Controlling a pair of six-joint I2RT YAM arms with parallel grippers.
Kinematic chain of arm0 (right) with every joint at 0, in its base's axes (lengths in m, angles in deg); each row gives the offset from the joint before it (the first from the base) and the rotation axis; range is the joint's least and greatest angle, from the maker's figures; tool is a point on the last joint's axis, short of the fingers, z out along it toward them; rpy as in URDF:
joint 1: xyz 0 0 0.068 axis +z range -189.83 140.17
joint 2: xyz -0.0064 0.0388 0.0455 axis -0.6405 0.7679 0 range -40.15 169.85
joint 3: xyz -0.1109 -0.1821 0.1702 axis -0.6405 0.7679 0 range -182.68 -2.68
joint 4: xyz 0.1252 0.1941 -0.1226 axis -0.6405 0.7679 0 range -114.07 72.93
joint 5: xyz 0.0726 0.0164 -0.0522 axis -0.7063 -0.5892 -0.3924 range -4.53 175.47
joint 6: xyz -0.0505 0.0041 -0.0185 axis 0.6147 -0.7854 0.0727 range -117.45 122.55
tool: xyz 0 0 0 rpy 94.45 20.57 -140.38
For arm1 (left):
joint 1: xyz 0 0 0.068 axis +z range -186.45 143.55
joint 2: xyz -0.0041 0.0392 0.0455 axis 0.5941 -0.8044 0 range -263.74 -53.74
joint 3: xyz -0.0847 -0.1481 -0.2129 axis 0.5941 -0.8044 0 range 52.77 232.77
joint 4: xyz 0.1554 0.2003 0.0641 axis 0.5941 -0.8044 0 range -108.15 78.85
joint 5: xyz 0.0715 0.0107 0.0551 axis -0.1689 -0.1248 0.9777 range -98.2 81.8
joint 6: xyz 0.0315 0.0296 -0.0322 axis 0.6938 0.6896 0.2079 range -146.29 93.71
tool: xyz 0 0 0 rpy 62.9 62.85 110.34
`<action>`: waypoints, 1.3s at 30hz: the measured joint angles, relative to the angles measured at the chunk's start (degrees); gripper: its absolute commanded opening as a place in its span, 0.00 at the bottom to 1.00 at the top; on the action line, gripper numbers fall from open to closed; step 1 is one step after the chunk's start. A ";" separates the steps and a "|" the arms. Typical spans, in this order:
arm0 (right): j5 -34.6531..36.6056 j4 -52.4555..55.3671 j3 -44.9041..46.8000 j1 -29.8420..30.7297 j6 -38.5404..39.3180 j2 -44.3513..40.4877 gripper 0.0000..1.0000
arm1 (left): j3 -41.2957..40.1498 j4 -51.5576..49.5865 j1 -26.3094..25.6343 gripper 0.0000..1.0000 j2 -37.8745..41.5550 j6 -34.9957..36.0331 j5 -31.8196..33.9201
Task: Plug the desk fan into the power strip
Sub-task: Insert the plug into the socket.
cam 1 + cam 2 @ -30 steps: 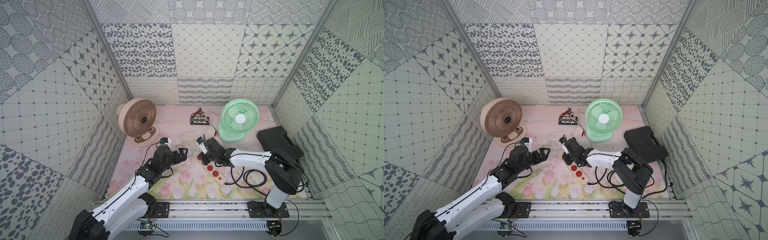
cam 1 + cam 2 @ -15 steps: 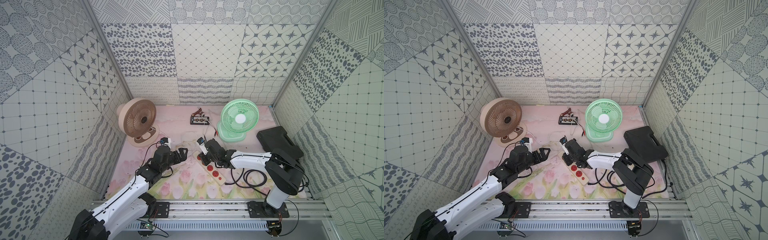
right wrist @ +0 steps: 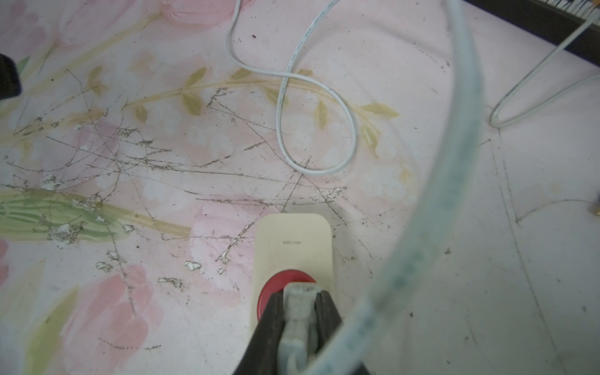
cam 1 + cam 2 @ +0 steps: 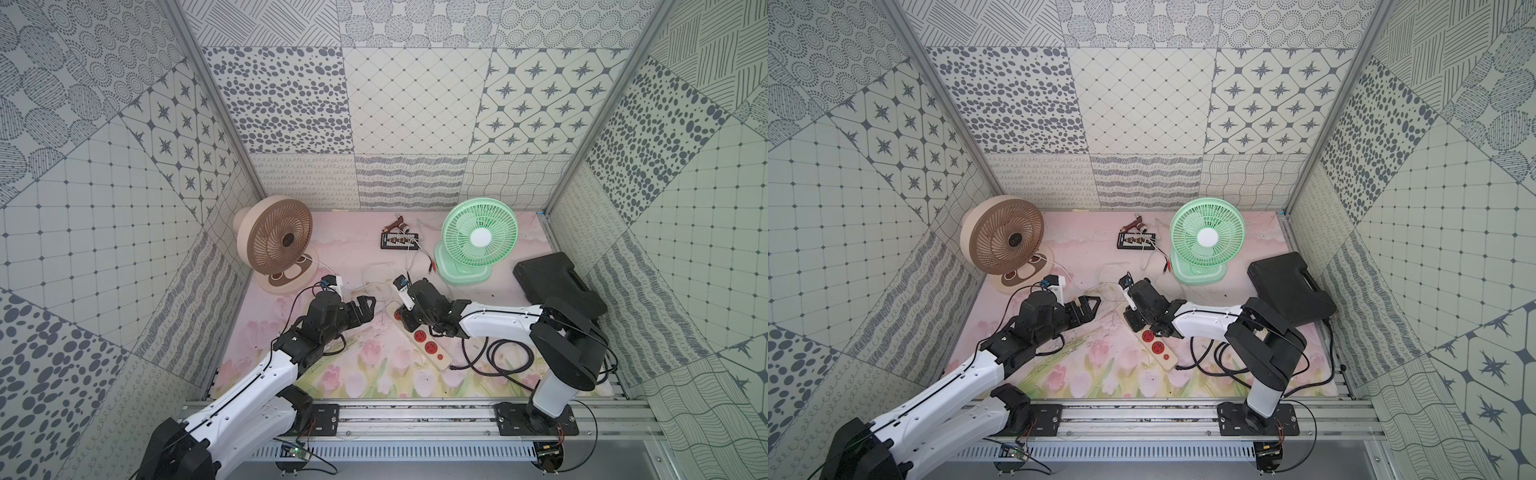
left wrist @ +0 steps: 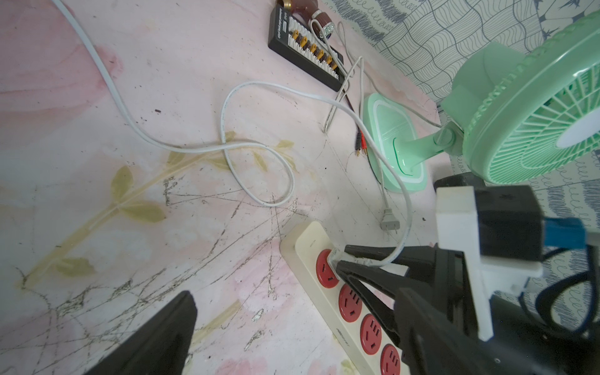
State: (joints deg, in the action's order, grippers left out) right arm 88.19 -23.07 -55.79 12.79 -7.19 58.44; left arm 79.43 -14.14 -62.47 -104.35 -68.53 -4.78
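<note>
**Top views.** The strip (image 4: 432, 351) lies near the centre of the bench (image 4: 353, 249). Its long axis runs from 10 o'clock to 4 o'clock.

**Right wrist view.** The right tool (image 3: 298, 295) is clamped on a grey-white plug (image 3: 297, 324). It holds the plug against the red socket (image 3: 269, 292) at the strip's 10 o'clock end. Whether the pins are seated cannot be told.

**Left wrist view.** All 4 sockets of the strip appear in a row. The plug's white cord (image 5: 259, 87) loops across the bench and runs off toward 10 o'clock, where the brown fan (image 4: 276, 239) stands.

**Left arm.** The left tool (image 4: 368, 308) hangs with its fingers spread wide. It is at 9 o'clock of the strip's 10 o'clock end, near the strip but apart from it.

**Other items.**
- The green fan (image 4: 478, 235) stands at 1 o'clock.
- Its own plug (image 5: 388, 224) lies loose between its base and the strip.
- A black case (image 4: 557, 286) rests at 3 o'clock.
</note>
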 measured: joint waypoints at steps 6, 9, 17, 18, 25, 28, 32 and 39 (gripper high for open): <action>-0.04 8.02 -1.40 0.22 -2.34 -0.33 0.36 | 0.11 -0.04 0.00 1.00 -0.09 0.00 0.00; -0.79 12.70 -2.60 0.39 -3.39 -1.38 0.42 | 0.13 -0.07 0.00 0.99 -0.09 0.00 0.00; -3.02 17.90 -4.09 0.57 -5.20 -7.50 0.66 | 0.13 -0.11 0.00 0.99 -0.02 0.00 0.00; -3.21 18.12 -3.87 0.57 -5.46 -8.85 0.70 | 0.13 -0.11 0.00 0.99 0.09 0.00 0.00; -3.67 18.56 4.00 0.81 -7.21 -21.11 0.93 | -0.68 -0.02 0.02 0.99 2.54 -0.02 -0.09; -3.50 19.10 7.72 1.38 -7.54 -23.56 0.92 | -1.46 0.00 0.04 0.99 4.37 -0.07 -0.20; -2.23 19.98 10.84 3.96 -7.91 -23.28 0.89 | -2.12 0.02 0.15 1.00 5.95 -0.09 -0.20; 3.41 19.76 11.34 9.70 -10.03 -17.11 0.82 | -2.14 0.02 0.24 0.99 6.27 -0.09 -0.17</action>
State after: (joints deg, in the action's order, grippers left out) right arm 91.60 -3.31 -44.44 22.49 -17.22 41.33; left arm 77.28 -14.12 -62.23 -98.08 -68.62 -4.95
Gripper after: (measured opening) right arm 0.839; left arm 0.995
